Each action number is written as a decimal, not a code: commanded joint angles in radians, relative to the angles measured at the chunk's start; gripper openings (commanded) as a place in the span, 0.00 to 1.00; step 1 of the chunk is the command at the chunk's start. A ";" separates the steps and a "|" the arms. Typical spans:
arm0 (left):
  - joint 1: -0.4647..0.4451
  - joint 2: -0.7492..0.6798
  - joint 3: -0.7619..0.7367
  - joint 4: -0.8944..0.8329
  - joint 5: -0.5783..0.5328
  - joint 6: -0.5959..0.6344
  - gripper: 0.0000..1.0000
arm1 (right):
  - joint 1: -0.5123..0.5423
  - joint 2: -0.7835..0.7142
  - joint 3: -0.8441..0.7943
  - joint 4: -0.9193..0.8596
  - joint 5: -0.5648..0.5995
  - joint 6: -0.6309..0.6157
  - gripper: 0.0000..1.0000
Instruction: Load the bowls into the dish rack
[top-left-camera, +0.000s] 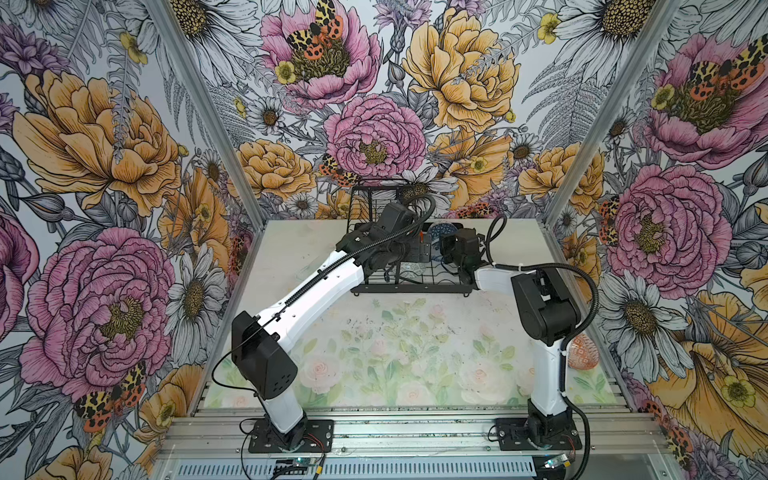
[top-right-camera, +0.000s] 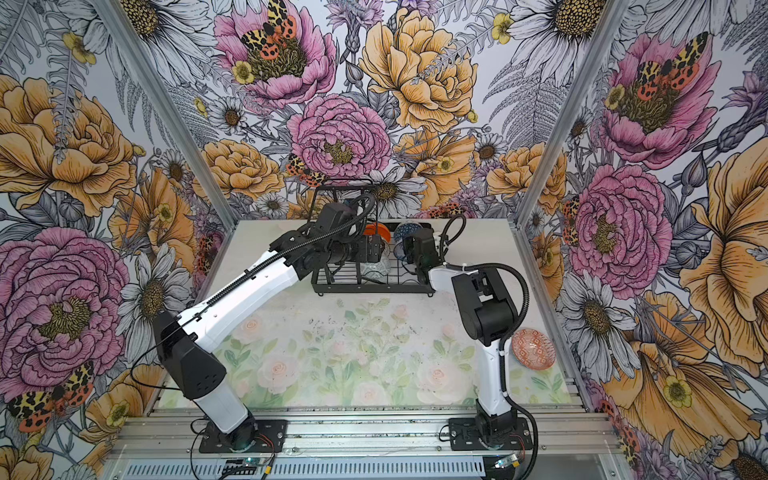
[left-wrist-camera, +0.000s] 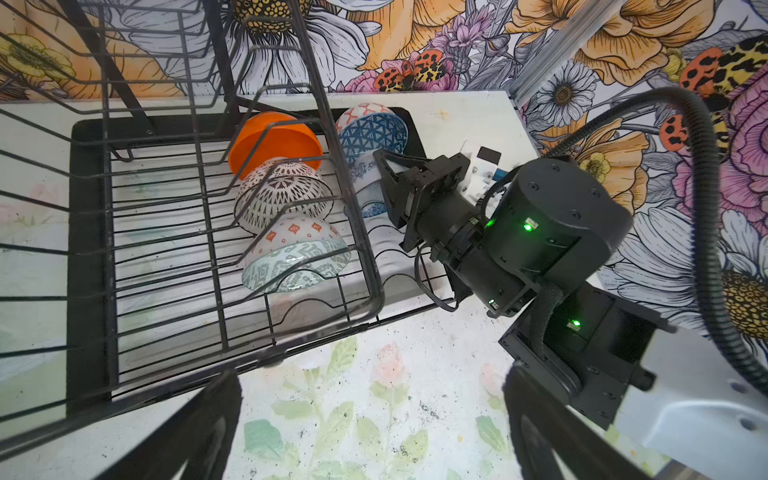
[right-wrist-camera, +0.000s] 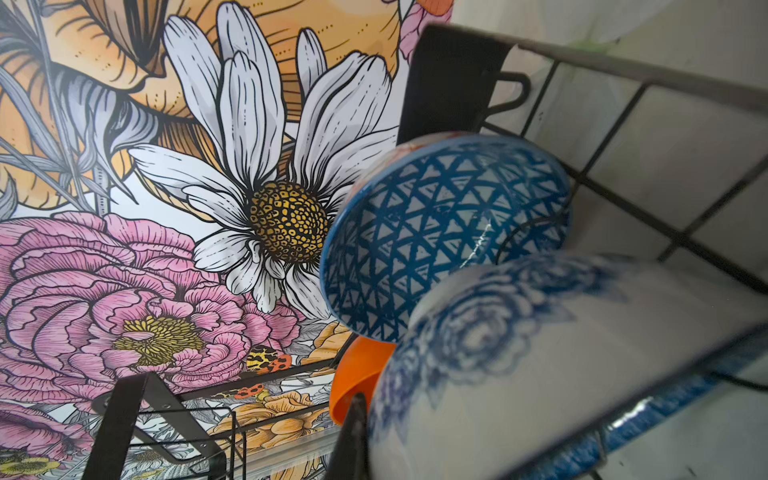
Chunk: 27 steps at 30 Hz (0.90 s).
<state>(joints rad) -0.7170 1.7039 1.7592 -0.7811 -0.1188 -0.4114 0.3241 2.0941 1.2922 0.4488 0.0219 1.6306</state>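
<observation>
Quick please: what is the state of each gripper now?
Left gripper: open, holding nothing.
Right gripper: closed on the blue floral bowl in the dish rack.

A robot lab booth: floral wallpaper (top-left-camera: 457, 70) covers the upper frame and both sides between aluminium posts (top-left-camera: 208, 112). Along the bottom edge, two arm bases (top-left-camera: 291, 434) are bolted to slotted rails (top-left-camera: 415, 428).
</observation>
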 joint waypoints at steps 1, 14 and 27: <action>-0.008 -0.031 -0.008 0.014 -0.028 0.000 0.99 | 0.002 -0.009 -0.036 -0.162 -0.017 -0.011 0.16; -0.019 -0.022 0.006 0.013 -0.030 -0.003 0.99 | -0.015 -0.025 -0.012 -0.163 -0.037 -0.030 0.29; -0.025 -0.049 -0.017 0.016 -0.062 -0.004 0.99 | -0.028 -0.079 -0.007 -0.151 -0.060 -0.054 0.46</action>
<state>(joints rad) -0.7341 1.6955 1.7554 -0.7811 -0.1497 -0.4118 0.3061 2.0735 1.2907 0.3401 -0.0299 1.5978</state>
